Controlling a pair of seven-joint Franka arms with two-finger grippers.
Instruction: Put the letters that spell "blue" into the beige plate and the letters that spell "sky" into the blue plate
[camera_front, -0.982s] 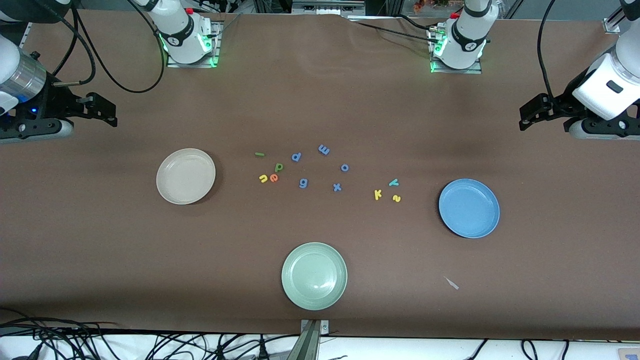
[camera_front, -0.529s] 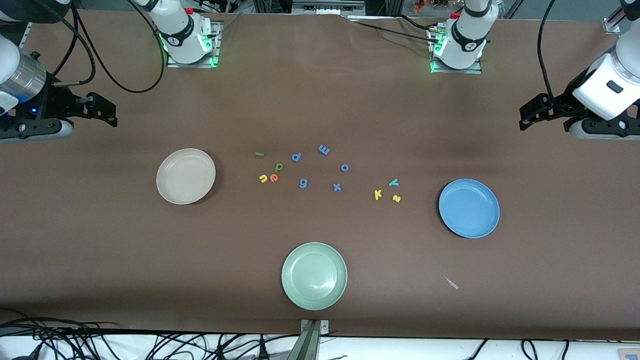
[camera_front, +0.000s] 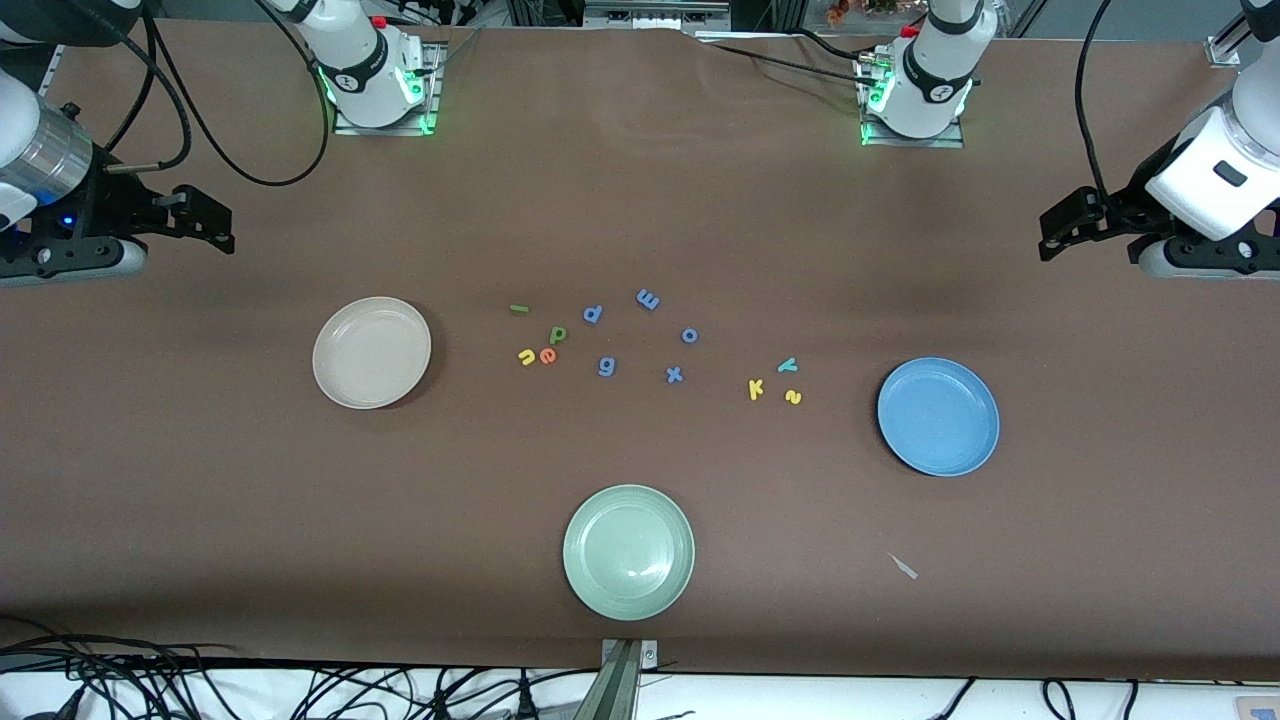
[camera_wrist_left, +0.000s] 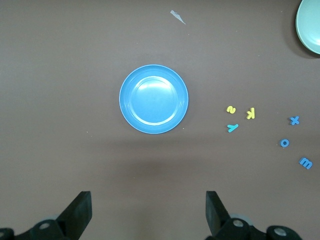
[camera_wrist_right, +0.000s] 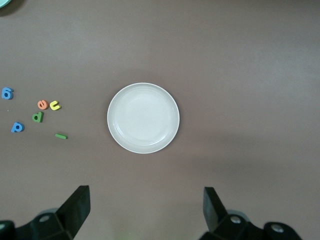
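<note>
the beige plate (camera_front: 371, 352) sits bare toward the right arm's end, cream with a raised rim. beside it lie green l (camera_front: 519, 308), green b (camera_front: 557, 334), yellow u (camera_front: 526, 356) and orange e (camera_front: 547, 355), the last two touching. blue letters (camera_front: 647, 298) scatter mid-table. a pale green plate (camera_front: 628, 551), nothing in it, lies nearest the camera. yellow k (camera_front: 756, 389), yellow s (camera_front: 793, 397) and teal y (camera_front: 787, 365) cluster near the bare blue plate (camera_front: 938, 416). the right gripper (camera_wrist_right: 145, 205) hangs over the table's end, fingers spread wide, holding nothing; the left gripper (camera_wrist_left: 148, 210) likewise at its end.
</note>
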